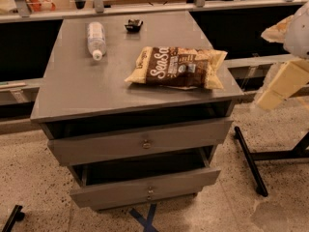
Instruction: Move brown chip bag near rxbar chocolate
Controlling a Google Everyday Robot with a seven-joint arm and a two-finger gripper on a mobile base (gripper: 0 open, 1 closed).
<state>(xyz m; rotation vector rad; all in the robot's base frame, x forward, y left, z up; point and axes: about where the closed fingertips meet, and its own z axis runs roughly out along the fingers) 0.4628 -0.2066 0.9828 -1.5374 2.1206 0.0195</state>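
The brown chip bag [177, 67] lies flat on the right half of the grey cabinet top [87, 91], near its front right corner, with the white "Sea Sa" lettering facing up. The rxbar chocolate [133, 24], a small black wrapper, lies at the back middle of the top, well behind the bag. My gripper [282, 83] shows as pale cream parts at the right edge of the view, off the cabinet and to the right of the bag, touching nothing.
A clear plastic bottle [96, 39] lies on the back left of the top, left of the rxbar. Two drawers [145, 141] below stand partly pulled out. A black stand leg [248, 161] lies on the floor to the right. A rail [145, 6] runs behind.
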